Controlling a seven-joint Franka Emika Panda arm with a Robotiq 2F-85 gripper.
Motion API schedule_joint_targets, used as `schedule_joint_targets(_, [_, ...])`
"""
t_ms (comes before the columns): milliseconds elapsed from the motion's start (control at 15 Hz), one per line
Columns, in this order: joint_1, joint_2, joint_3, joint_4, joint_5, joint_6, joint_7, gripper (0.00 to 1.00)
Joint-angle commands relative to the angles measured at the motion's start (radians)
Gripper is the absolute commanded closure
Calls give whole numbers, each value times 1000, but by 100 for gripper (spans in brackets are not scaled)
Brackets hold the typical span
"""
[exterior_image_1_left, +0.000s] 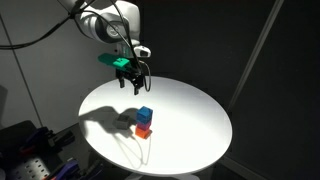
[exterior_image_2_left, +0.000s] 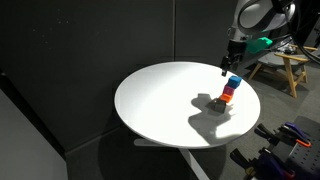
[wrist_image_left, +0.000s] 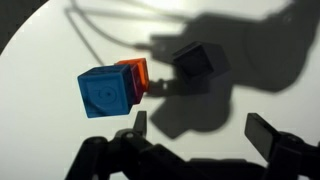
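White table (exterior_image_1_left: 195, 105): end effector (exterior_image_1_left: 132, 86) wide open (touching nothing).

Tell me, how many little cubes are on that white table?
4: a blue cube sits atop a purple cube atop an orange cube on the round table, with a dark cube beside them. Another could be hidden beneath or behind them.

A round white table (exterior_image_1_left: 190, 110) stands before a black wall (exterior_image_2_left: 80, 40), with a wooden stool (exterior_image_2_left: 288, 66) beyond its edge

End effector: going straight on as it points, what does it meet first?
Likely the white table just beside the blue block; the open end effector seems aimed past it, though depth is unclear.
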Motion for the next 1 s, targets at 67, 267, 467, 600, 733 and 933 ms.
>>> schedule_joint_targets(67, [-3, 30, -3, -28, 5, 58, -64, 0])
schedule_joint_targets(267, [-5, 54, -1, -39, 1, 89, -76, 0])
schedule_joint_targets(467, [-7, 81, -1, -44, 1, 126, -77, 0])
schedule_joint_targets(600, [-9, 99, -2, -44, -3, 145, -73, 0])
schedule_joint_targets(733, [-10, 116, -2, -43, -5, 159, -70, 0])
schedule_joint_targets(933, [-11, 135, -2, -44, -7, 181, -68, 0])
